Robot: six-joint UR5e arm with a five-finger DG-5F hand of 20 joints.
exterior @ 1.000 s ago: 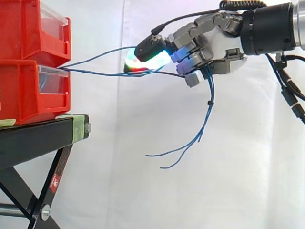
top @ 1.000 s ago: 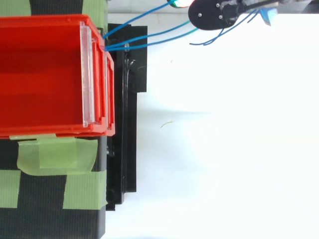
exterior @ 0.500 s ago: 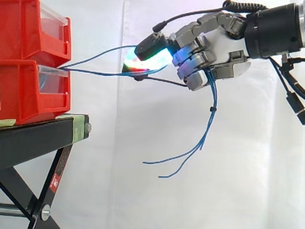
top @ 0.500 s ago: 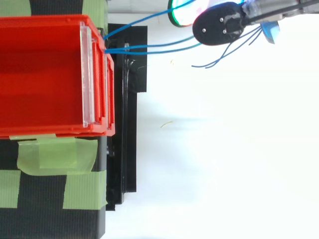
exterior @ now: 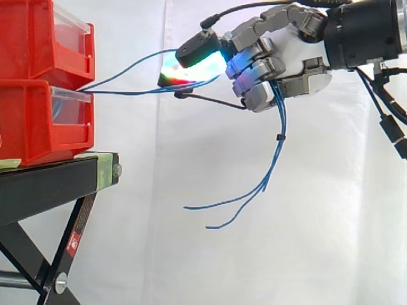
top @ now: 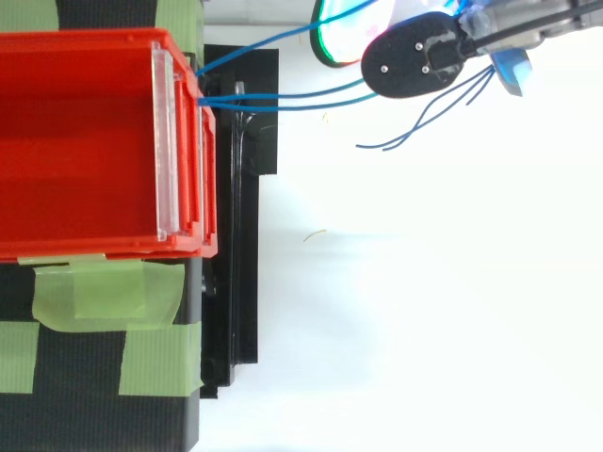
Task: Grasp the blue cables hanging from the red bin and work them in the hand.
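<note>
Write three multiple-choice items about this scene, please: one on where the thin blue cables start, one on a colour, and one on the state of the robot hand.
1. Where do the thin blue cables start?
A. at the front of the stacked red plastic bins
B. at the arm's wrist
C. at the white curtain

2. What colour is the tape on the black metal stand?
A. yellow
B. green
C. blue

3. How is the multi-fingered robot hand?
A. open, apart from the cables
B. its fingers curled round the cables
C. flat on a bin

Answers:
1 A, the cables run out from the bins' front.
2 B, the top view shows pale green strips.
3 B, the cables pass through the curled fingers and their ends hang below.
</note>
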